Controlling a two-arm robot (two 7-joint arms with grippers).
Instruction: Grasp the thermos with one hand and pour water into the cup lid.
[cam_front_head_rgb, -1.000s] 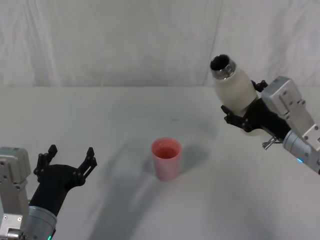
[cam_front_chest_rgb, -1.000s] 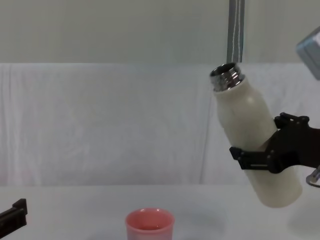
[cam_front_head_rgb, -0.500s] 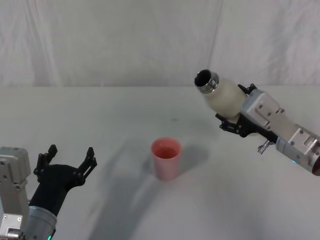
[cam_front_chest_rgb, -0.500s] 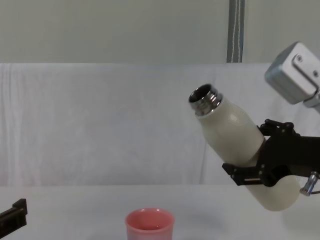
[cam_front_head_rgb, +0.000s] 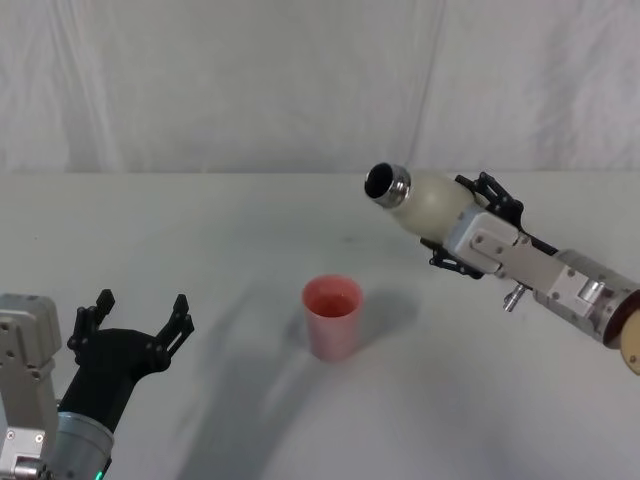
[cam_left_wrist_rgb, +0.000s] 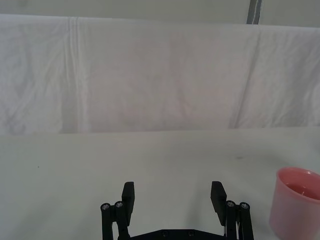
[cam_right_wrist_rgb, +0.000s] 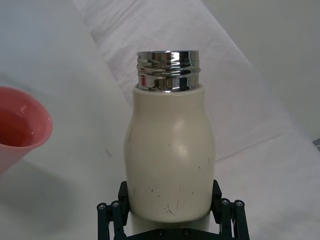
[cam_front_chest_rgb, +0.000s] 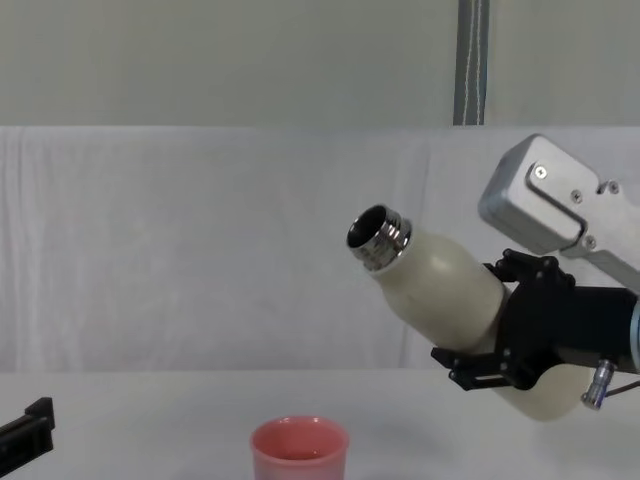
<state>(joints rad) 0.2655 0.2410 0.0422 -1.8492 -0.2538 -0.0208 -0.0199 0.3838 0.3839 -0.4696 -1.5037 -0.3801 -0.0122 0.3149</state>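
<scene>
So this is the tipping stage of the pour. The right hand (cam_front_head_rgb: 470, 225) has its black fingers clamped around the body of the thermos (cam_front_head_rgb: 425, 200) and is holding it up in the air, leaned hard over toward the robot's left, steel neck pointing at the middle of the tabletop (cam_front_head_rgb: 200, 250). No stream is coming out of the mouth that anyone could make out. The cup lid (cam_front_head_rgb: 332, 316) stands upright on the tabletop, lower than the neck and off to its left, so the mouth isn't over the rim yet.

Best guess for the next move: carry the neck across until it sits above the pink rim, then tilt further so the water runs in. Tip too early and it probably lands on the tabletop beside the cup.

The left hand (cam_front_head_rgb: 130, 335) sits parked low at the robot's left with its fingers spread wide, holding nothing.

What each view adds:
- The chest view gives the side-on angle of the thermos (cam_front_chest_rgb: 440, 295) and how high its neck hangs above the cup lid (cam_front_chest_rgb: 299, 450).
- The right wrist view shows the grip up close, fingers on both sides of the thermos (cam_right_wrist_rgb: 169, 160), and what looks like some liquid already in the cup lid (cam_right_wrist_rgb: 17, 125).
- The left wrist view shows the left hand (cam_left_wrist_rgb: 172, 200) splayed, with the cup lid (cam_left_wrist_rgb: 296, 202) off to one side.
</scene>
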